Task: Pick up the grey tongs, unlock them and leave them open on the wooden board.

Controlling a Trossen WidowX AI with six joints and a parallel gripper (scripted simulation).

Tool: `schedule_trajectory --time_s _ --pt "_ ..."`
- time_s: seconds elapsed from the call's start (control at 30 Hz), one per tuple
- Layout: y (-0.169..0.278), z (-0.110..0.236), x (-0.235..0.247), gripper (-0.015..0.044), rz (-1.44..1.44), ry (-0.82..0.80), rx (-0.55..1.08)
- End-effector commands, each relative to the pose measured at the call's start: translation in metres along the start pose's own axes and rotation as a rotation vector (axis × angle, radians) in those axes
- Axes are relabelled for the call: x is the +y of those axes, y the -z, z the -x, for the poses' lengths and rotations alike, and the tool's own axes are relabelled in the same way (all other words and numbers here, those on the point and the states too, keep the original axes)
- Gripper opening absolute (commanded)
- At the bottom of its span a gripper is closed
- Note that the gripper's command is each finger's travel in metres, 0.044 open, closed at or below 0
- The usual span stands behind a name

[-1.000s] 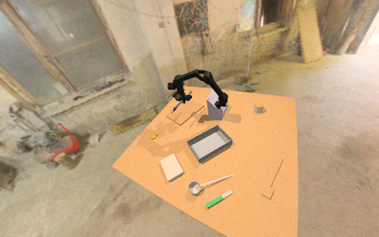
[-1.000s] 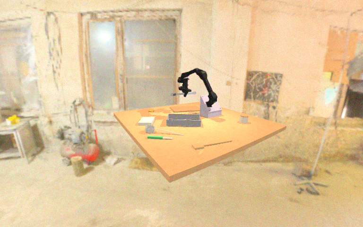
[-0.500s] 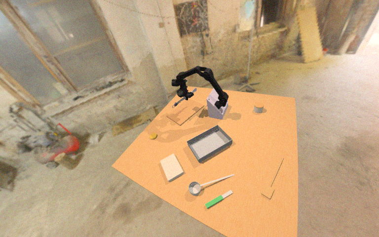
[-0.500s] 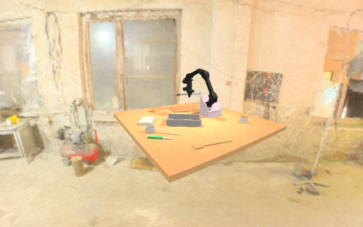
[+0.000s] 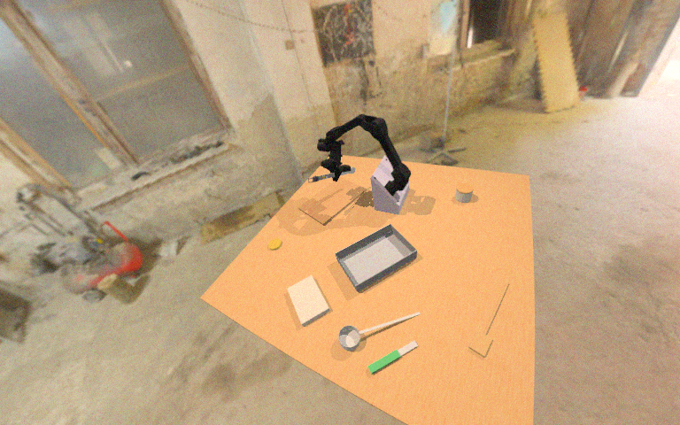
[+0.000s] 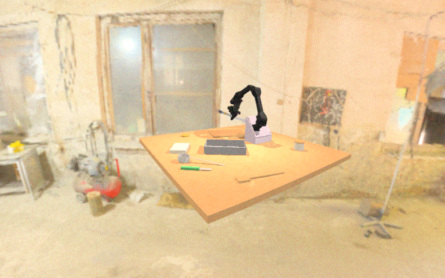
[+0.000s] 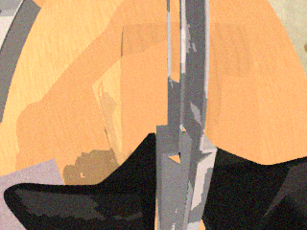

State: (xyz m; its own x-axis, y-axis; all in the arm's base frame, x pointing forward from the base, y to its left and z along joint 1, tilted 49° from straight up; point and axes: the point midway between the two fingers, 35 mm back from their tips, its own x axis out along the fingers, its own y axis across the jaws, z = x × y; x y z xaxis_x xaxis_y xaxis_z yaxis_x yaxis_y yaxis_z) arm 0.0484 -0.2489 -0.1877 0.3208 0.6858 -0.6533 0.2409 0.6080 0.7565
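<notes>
A: While the gripper (image 5: 335,173) is clamped on the grey tongs (image 5: 328,175), how much of the job would you call done?

B: The pickup, at least. The roasting tin (image 5: 375,257) has nothing across it, and the tongs hang in the air above the wooden board (image 5: 330,204), well clear of it.

A: Are they unlocked?

B: I can't tell. In the wrist view the two arms of the tongs (image 7: 187,90) run close together, almost parallel, which looks more shut than sprung open. From the exterior view they lie nearly level, one end only slightly lower, so the tips are not pointing down at this moment.

A: So what's left?

B: If the lock is not yet released, a tip-down squeeze. Then lowering them onto the board, which sits just beside the arm's base (image 5: 384,203), checking they rest spread, and opening the jaws to release.
</notes>
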Motion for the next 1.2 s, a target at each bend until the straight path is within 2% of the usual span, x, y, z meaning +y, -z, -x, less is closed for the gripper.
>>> schedule_trajectory --time_s 0.0,0.57,1.17 --pt "-0.001 0.008 0.0 -0.015 0.014 0.002 -0.148" --pt "0.013 0.043 0.0 -0.015 0.053 0.073 -0.794" --pt "0.014 0.045 0.0 -0.015 0.055 0.08 -0.819"
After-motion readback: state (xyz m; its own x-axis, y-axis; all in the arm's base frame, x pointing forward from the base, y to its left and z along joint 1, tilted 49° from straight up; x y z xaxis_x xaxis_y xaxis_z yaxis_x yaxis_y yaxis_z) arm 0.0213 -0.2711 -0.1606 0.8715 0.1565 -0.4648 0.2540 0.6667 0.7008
